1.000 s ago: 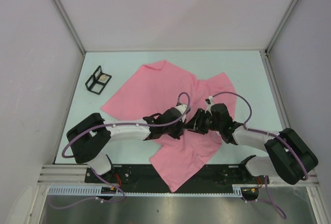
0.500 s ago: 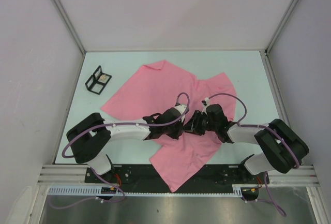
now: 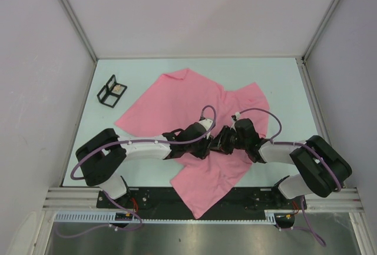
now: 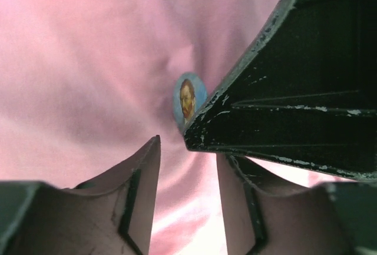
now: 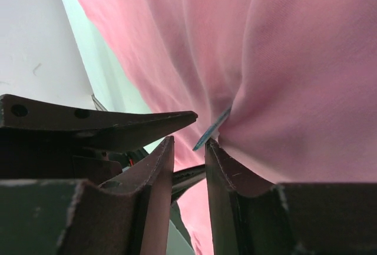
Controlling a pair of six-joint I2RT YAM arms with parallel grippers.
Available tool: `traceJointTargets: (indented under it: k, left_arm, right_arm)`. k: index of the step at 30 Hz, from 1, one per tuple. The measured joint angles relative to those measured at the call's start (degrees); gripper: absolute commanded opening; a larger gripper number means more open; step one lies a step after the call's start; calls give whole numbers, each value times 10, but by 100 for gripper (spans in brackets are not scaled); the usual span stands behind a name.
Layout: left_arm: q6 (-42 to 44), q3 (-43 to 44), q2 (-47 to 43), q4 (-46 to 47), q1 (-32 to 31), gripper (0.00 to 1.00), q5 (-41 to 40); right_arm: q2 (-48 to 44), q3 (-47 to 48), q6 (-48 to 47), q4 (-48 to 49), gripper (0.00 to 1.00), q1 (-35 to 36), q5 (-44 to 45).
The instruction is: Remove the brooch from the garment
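1. a black wire stand [image 3: 111,90] sits far left, well apart; a dark finger of the right gripper [image 5: 189,144] overlaps the brooch [image 4: 188,98] edge.
2. pale table [image 3: 283,84], plain walls.
3. oval brooch, pinned on the garment [image 3: 177,102] between the grippers, long axis upright in the left wrist view; left gripper [image 4: 187,156] part open, empty; right gripper narrowly parted, brooch edge at its tips.

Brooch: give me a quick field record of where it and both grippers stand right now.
brooch: small oval portrait pin, fastened to garment, cloth puckered around it
left gripper: open, just short of the brooch, holding nothing
right gripper: open narrowly, at the brooch's edge; contact unclear
task: brooch not yet off
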Motion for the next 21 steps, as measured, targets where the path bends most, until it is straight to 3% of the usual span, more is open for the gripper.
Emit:
traceJointTargets:
  k: [14,21]
  left_arm:
    - [-2,-7,0,19,0,51,20]
    - [-2,-15,0,28,2,40,23]
  right_arm:
    - [-5,0,45,0,32,2,-2]
    - [-5,0,58,2,31,8,3]
